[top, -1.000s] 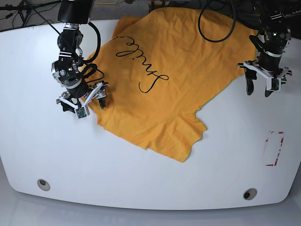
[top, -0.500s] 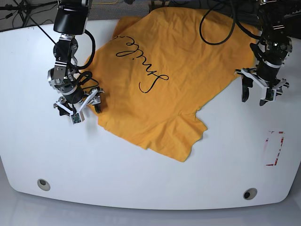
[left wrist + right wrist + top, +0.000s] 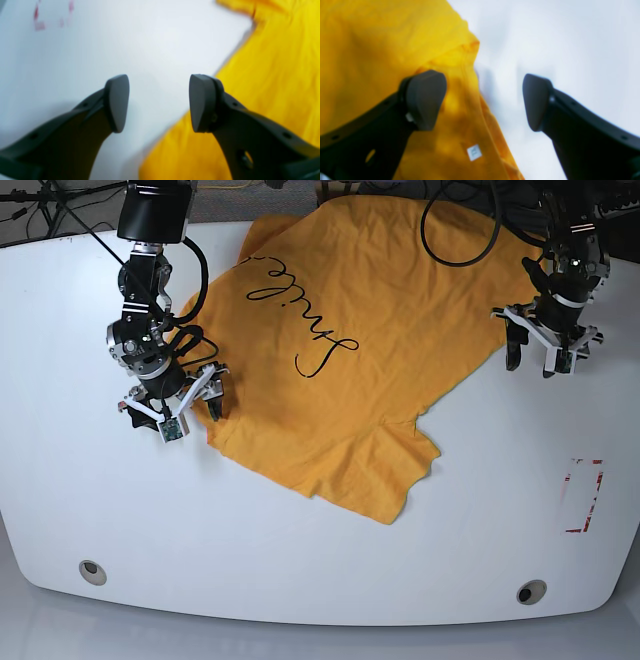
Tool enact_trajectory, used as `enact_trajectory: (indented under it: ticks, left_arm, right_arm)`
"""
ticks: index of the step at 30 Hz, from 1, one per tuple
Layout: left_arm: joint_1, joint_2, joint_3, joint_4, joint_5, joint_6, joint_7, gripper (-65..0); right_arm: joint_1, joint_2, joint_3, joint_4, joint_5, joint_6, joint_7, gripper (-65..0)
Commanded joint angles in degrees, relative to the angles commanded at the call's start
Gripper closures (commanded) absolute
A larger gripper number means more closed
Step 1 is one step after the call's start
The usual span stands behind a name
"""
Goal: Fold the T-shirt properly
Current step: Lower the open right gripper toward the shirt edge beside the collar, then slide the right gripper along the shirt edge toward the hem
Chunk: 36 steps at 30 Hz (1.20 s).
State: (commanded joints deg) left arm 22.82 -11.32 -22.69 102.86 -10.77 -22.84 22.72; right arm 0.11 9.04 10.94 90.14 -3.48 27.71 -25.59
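The mustard T-shirt [image 3: 370, 340] lies spread on the white table [image 3: 300, 560], with the black "Smile" script [image 3: 300, 320] face up. My left gripper [image 3: 530, 362] is open at the shirt's right edge. In the left wrist view it [image 3: 157, 102] straddles that edge, one finger over bare table and the other over the cloth [image 3: 275, 75]. My right gripper [image 3: 175, 415] is open at the shirt's left edge. In the right wrist view it [image 3: 482, 100] straddles the hem of the shirt [image 3: 382, 50], with a small white label [image 3: 474, 152] below it. Neither holds cloth.
A red-outlined rectangle mark [image 3: 583, 495] is on the table at the right; it also shows in the left wrist view [image 3: 37, 17]. Two round holes [image 3: 92, 571] [image 3: 531, 591] sit near the front edge. Black cables [image 3: 460, 230] hang over the shirt's far part.
My left gripper has moved up and left to the shirt's right edge. My right gripper has shifted slightly right onto the shirt's left edge. The shirt has not moved.
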Motion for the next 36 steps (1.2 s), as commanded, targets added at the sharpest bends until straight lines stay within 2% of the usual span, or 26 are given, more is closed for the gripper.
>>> enact_trajectory:
  ticks: [6, 16, 28, 36]
  left_arm:
    - [-0.54, 0.84, 0.06, -1.31, 0.18, 0.20, -0.78, -35.9]
    - [-2.21, -0.04, 0.68, -2.18, 0.27, 0.37, -1.45, -36.5]
    - [-3.07, 0.65, 0.06, -5.20, 1.81, 0.51, -2.48, -37.6]
    - [-3.06, 1.59, -0.25, -5.27, 2.75, 0.34, 0.17, -43.9]
  right_arm:
    - [-1.89, 0.01, -3.88, 4.39, 0.14, 0.11, -0.51, -48.7]
    - [0.03, -0.49, -2.64, 3.32, -0.05, 0.10, -0.51, -48.7]
    - [-0.97, -3.43, -3.40, 0.73, 0.17, 0.95, -0.35, -48.9]
    - [-0.85, -2.77, -3.62, -2.59, 0.01, 0.80, -0.12, -48.9]
